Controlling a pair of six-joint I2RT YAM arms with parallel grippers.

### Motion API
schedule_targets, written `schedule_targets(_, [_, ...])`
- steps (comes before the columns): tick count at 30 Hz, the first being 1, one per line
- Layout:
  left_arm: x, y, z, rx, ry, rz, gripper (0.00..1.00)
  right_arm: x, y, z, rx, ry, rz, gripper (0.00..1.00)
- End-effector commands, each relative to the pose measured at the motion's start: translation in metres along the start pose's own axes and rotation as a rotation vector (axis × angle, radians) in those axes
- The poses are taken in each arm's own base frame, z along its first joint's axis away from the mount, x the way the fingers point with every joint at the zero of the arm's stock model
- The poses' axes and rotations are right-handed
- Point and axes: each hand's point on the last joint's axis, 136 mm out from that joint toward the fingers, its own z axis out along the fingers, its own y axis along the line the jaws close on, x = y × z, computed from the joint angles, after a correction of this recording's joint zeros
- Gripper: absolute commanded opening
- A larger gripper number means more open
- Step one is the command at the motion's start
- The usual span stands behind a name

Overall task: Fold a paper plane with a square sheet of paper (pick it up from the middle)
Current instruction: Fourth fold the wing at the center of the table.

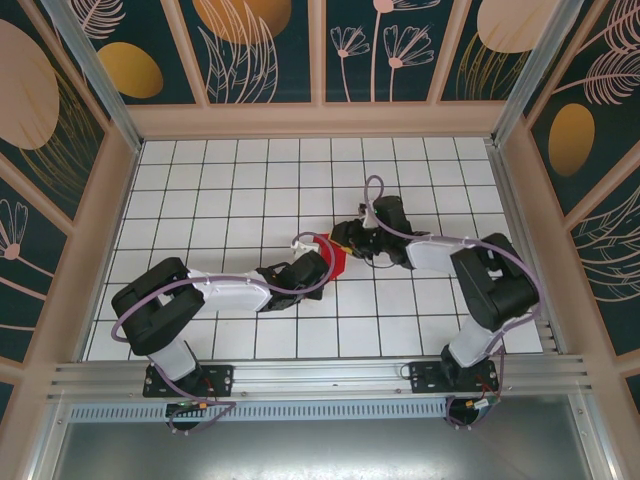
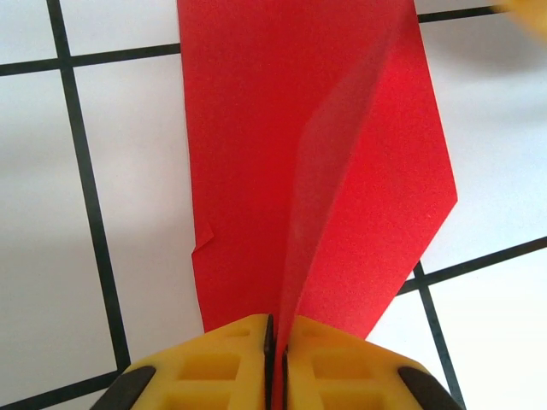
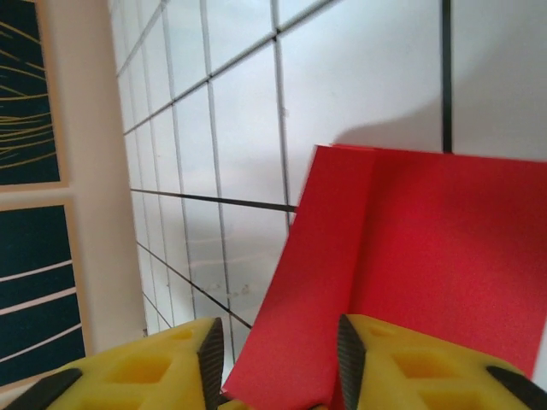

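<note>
Paper is what you are handling, so treat it as paper: light, thin, limp across any unsupported span, and quick to take a crease you did not want. At the left of the top view, your left gripper (image 1: pixel 318 263) reaches in to the middle of the frame. Its wrist camera shows the yellow fingers (image 2: pixel 214 367) pressed together at bottom centre on a raised ridge of the sheet of paper (image 2: pixel 248 145), so that hand is clenched on the fold.

The sheet is bright red and layered, and it lies on the white tiled table (image 1: pixel 250 190) at the centre of the top view. From the pinch it runs up the left wrist frame, with one flap standing and slanting right.

Further right, the right gripper (image 3: pixel 278 342) sits at the sheet's other side. Its jaws stand apart at the bottom of its own frame, with a red edge running down into the gap (whether a pad touches it, I cannot tell), so count that hand as not gripping.

You would do best to hold the doubled parts, such as that ridge, where the paper is likely stiffest. Stay close to a crease rather than out on a single flap, which would probably sag or buckle. Expect it to slide on the smooth tile, so pin it with one hand while the other works. Pinch firmly, and avoid dragging sideways.
</note>
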Motion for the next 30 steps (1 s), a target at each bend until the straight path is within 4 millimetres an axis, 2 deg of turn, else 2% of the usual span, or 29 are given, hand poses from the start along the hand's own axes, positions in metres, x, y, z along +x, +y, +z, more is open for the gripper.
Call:
schedule_targets(1, [0.007,-0.003,0.002,0.021,0.015,0.043,0.13,-0.012,0.009,-0.026,0.02,-0.077,-0.071,0.48])
schedule_targets(5, [0.007,-0.014,0.003,0.098,0.034,0.053,0.12,-0.012,0.01,-0.046,0.045,-0.119,-0.11,0.54])
schedule_targets(9, [0.006,-0.022,0.004,0.184,0.05,0.046,0.12,-0.002,0.009,-0.051,0.037,-0.112,-0.117,0.54])
schedule_targets(14, [0.005,-0.017,0.003,0.28,0.065,-0.018,0.12,0.016,0.004,-0.044,0.005,-0.06,-0.099,0.38])
schedule_targets(20, [0.007,-0.021,0.004,0.372,0.101,-0.051,0.12,0.037,0.004,-0.026,-0.003,0.015,-0.123,0.16])
schedule_targets(23, [0.009,-0.022,0.006,0.416,0.121,-0.077,0.12,0.04,0.005,-0.017,-0.016,0.031,-0.116,0.11])
schedule_targets(27, [0.007,-0.028,0.004,0.474,0.142,-0.084,0.12,0.049,0.008,-0.004,-0.023,0.061,-0.121,0.1])
schedule_targets(30, [0.014,-0.026,0.012,0.474,0.184,-0.092,0.12,0.049,0.004,0.001,-0.011,0.056,-0.115,0.1])
